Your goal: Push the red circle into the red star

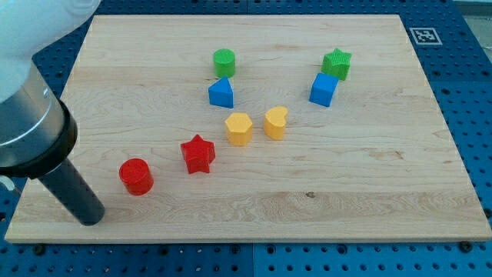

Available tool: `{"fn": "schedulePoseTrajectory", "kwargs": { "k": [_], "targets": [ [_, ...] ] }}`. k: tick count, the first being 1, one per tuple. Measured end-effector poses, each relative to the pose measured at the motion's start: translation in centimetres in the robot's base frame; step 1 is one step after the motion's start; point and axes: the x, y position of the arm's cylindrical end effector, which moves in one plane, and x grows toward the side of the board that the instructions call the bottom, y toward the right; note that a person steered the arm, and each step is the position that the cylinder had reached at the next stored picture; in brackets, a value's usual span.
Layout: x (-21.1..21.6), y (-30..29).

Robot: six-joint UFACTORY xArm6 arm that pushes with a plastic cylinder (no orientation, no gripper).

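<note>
The red circle (136, 176) lies at the lower left of the wooden board (361, 185). The red star (198, 154) lies to its right and slightly higher, a short gap apart. My tip (91, 218) rests on the board to the lower left of the red circle, not touching it. The dark rod runs up and left from the tip into a grey cylinder.
A yellow hexagon (239, 128) and a yellow heart (275, 122) lie right of the red star. A blue triangle (221, 93) and a green circle (224, 61) lie above. A blue cube (324, 89) and a green star (337, 63) lie at the upper right.
</note>
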Motion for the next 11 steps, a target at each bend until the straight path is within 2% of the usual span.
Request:
{"fn": "schedulePoseTrajectory", "kwargs": {
  "k": [4,6,7,10,11],
  "targets": [
    [-1.8,5.4],
    [-2.4,0.0],
    [-3.7,-0.1],
    [-4.8,11.2],
    [-5.7,10.9]
  ]
}}
